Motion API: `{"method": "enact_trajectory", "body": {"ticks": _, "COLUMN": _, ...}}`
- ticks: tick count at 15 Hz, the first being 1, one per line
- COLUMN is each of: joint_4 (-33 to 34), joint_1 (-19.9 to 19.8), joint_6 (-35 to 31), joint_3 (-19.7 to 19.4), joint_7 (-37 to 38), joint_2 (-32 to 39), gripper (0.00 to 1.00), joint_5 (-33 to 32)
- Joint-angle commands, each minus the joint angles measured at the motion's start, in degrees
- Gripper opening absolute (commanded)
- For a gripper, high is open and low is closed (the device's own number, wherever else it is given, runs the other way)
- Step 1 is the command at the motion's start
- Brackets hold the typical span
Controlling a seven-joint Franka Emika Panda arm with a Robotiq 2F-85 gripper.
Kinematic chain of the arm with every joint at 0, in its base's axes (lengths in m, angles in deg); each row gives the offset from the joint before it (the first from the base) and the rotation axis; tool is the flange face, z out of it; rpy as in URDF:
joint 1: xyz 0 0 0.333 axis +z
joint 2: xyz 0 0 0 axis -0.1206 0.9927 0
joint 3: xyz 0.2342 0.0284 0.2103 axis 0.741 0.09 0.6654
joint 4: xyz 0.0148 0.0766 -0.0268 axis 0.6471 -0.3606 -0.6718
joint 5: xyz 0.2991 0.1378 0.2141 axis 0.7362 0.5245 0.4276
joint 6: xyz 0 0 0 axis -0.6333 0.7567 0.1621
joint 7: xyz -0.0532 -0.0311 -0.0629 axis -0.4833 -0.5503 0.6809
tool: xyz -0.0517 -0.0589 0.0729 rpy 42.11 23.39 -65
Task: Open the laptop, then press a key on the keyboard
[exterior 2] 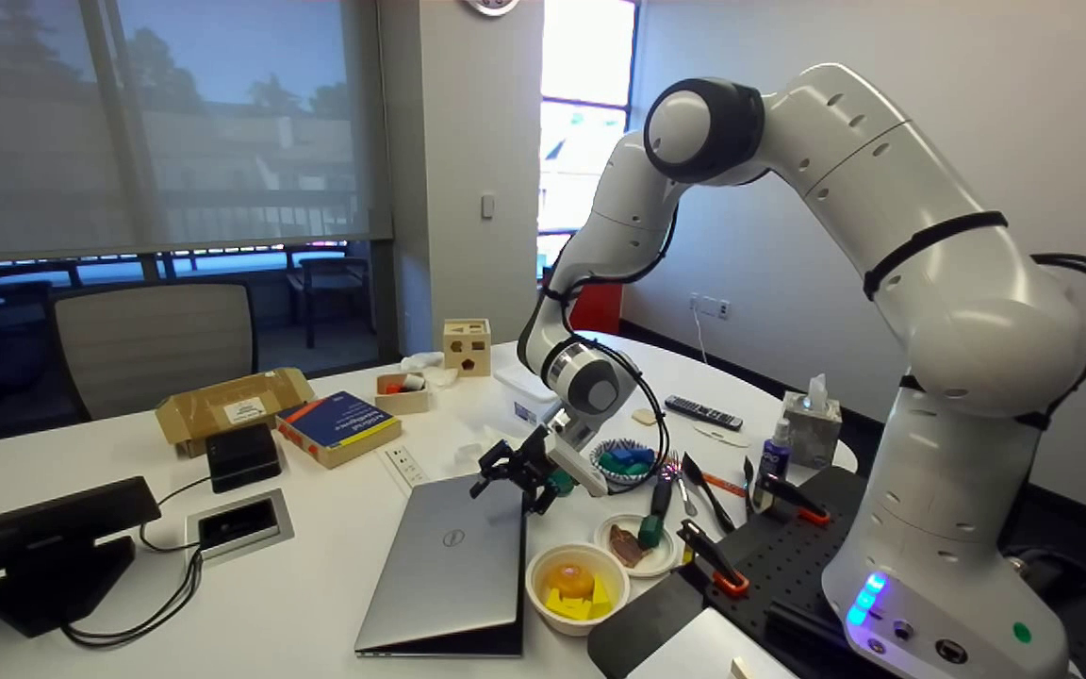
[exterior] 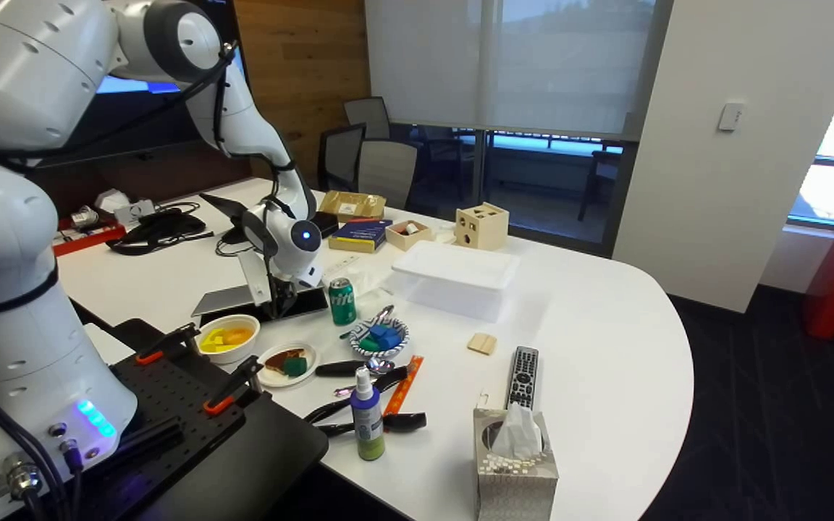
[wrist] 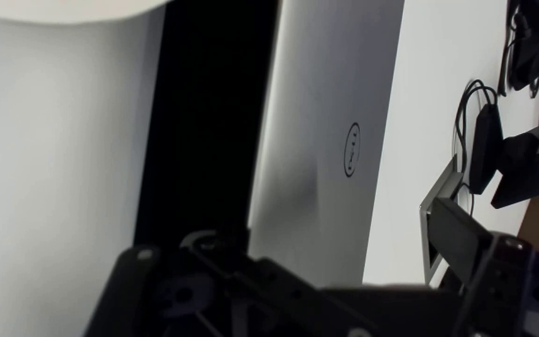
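The grey laptop [exterior 2: 452,571] lies on the white tabletop [exterior 2: 260,608], its lid [exterior 2: 453,538] tipped slightly up and a dark gap showing along the edge nearest the robot base [exterior 2: 939,566]. At that edge is the end effector [exterior 2: 509,497], fingers [exterior 2: 496,465] spread; whether it touches the lid cannot be told. A bowl [exterior 2: 536,594] of yellow pieces [exterior 2: 567,604] stands just beside the laptop, a plate [exterior 2: 647,568] near it.
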Motion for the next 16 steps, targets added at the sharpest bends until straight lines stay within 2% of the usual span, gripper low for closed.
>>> {"method": "enact_trajectory", "body": {"ticks": 1, "joint_4": -1.21, "joint_1": -0.45, "joint_6": 3.85, "joint_3": -0.61, "joint_7": -2.78, "joint_2": -2.54, "gripper": 1.00, "joint_5": 0.35}}
{"method": "enact_trajectory", "body": {"ticks": 8, "joint_4": -3.16, "joint_1": 0.65, "joint_6": 3.73, "joint_3": -0.89, "joint_7": -10.15, "joint_2": -7.38, "gripper": 1.00, "joint_5": 0.30}}
{"method": "enact_trajectory", "body": {"ticks": 16, "joint_4": -0.66, "joint_1": 2.80, "joint_6": 1.59, "joint_3": 0.10, "joint_7": -11.68, "joint_2": -11.29, "gripper": 1.00, "joint_5": -4.99}}
